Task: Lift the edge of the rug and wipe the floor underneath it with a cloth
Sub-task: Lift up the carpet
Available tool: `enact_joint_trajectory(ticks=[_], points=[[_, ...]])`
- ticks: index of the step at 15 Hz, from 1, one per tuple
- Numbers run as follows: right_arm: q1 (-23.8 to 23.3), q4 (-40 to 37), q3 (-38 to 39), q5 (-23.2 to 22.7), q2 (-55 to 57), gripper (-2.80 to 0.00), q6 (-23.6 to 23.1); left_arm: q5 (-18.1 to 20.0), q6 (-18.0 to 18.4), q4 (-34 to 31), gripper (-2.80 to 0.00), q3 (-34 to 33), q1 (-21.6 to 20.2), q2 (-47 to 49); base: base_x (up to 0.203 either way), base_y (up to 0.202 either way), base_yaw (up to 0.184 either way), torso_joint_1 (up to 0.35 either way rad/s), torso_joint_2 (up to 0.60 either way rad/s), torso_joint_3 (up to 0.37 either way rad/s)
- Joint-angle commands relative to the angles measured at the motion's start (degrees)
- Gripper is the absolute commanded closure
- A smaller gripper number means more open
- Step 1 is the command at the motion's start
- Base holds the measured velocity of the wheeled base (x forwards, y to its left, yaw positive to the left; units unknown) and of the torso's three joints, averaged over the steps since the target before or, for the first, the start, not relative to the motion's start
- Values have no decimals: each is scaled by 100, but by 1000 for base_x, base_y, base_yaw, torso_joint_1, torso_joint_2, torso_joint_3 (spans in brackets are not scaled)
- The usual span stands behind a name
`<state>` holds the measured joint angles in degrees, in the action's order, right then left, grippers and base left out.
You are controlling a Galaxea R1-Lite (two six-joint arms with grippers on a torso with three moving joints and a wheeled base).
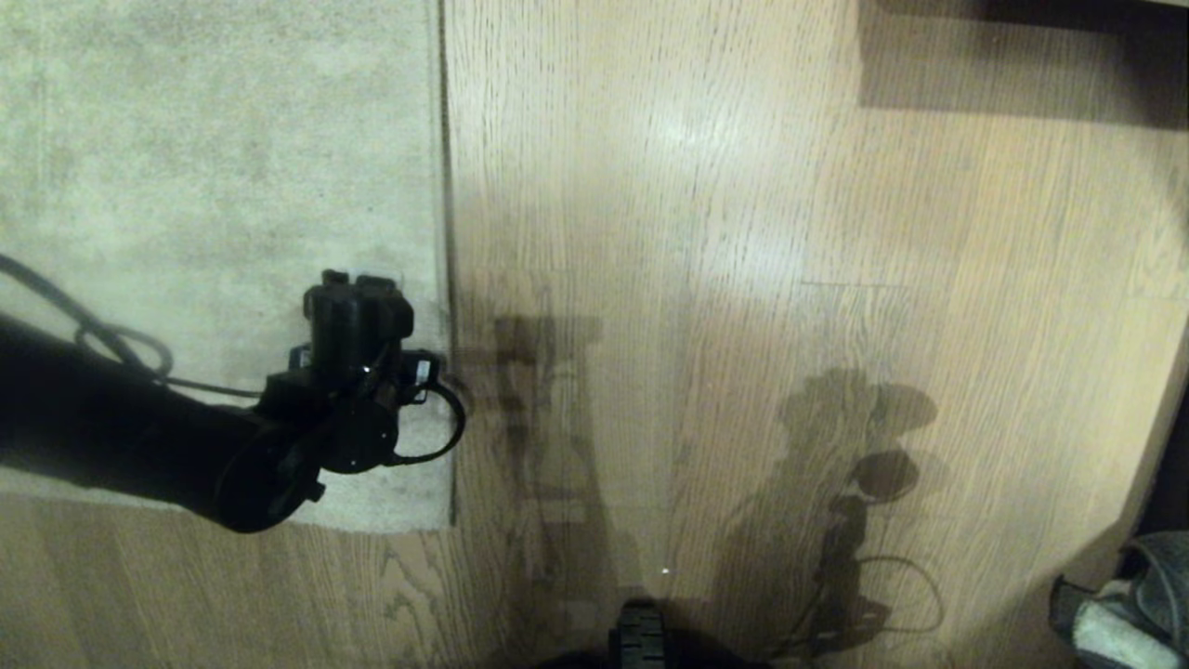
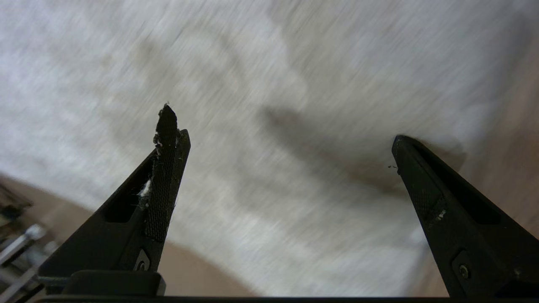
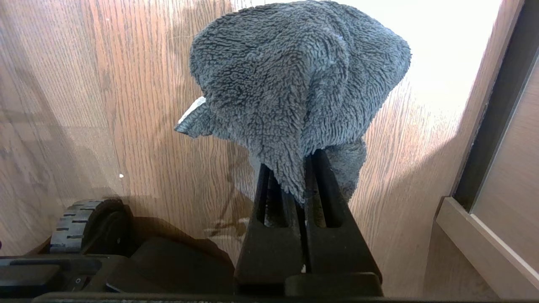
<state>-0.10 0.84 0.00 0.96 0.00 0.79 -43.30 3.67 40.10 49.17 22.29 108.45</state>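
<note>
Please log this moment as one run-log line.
left gripper: open, above rug edge, nothing held | right gripper: shut on cloth, parked over floor | rug: flat, not yet lifted

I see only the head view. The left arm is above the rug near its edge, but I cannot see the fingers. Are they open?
Observer: Yes. In the left wrist view the left gripper stands wide open with nothing between the fingers, over the rug.
Operator: And where is the cloth? I cannot make it out in my view.
Observer: The right gripper is shut on the cloth, which stands bunched above the fingertips.
Operator: What is under that gripper?
Observer: Bare wooden floor, not rug. A black wheel of the base is beside it.
</note>
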Motion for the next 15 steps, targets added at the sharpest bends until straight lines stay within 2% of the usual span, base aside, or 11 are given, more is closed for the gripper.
enact_joint_trajectory(ticks=[1, 3, 7, 11, 15], points=[[1, 4, 0, 0, 7, 0, 0, -22, -20, -257, -280, 600, 142, 350, 0, 0, 0, 0, 0, 0], [1, 4, 0, 0, 9, 0, 0, -21, -90, -818, -280, 913, 312, 377, 0, 0, 0, 0, 0, 0], [1, 1, 0, 0, 9, 0, 0, -20, -280, -1285, -280, 1111, 555, 314, 0, 0, 0, 0, 0, 0], [1, 0, 0, 3, 9, 0, 0, -28, -288, -2061, -280, 1139, 577, -59, 0, 0, 0, 0, 0, 0], [1, 4, 0, 0, 9, 0, 0, 4, -280, -2181, -280, 1008, 434, -43, 0, 0, 0, 0, 0, 0]])
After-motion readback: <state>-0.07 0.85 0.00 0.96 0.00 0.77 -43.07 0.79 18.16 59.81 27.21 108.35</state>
